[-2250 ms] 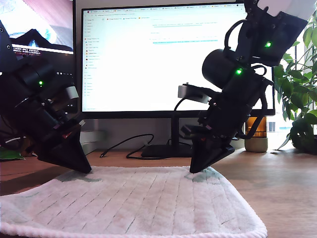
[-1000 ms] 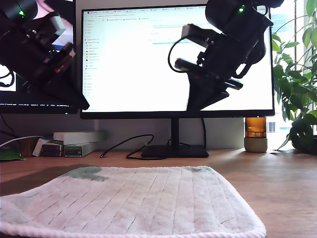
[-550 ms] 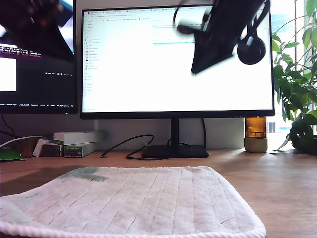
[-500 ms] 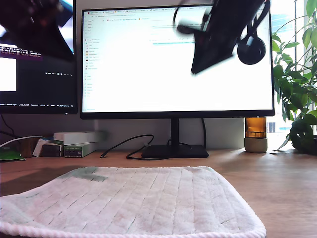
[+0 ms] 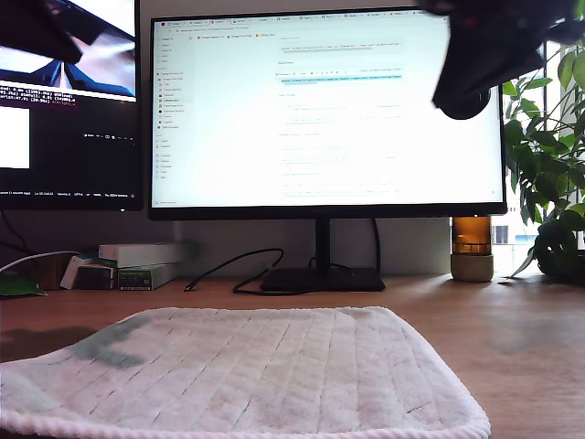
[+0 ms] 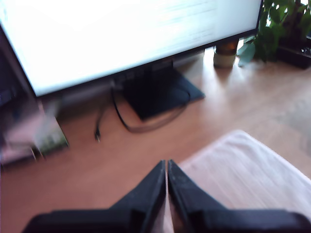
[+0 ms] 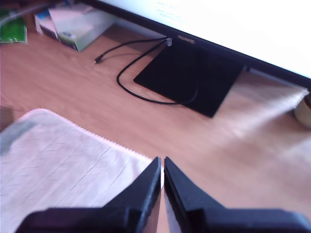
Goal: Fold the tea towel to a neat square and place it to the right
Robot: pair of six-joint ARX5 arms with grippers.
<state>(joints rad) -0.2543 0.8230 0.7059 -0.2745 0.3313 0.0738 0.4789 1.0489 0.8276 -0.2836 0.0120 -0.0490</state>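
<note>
Both arms have lifted off the tea towel [image 5: 247,370] and risen nearly out of the exterior view, leaving the cloth lying flat on the table [image 5: 530,338] in front of the monitor [image 5: 324,110]; only a dark blurred piece of each arm [image 5: 484,55] shows, at that view's upper left and upper right. I judge this fold finished, with the move to the side still ahead. My first hand [image 6: 166,167] and my second hand [image 7: 162,164] hang high above the towel's far edge, jaws pressed together, holding nothing.
</note>
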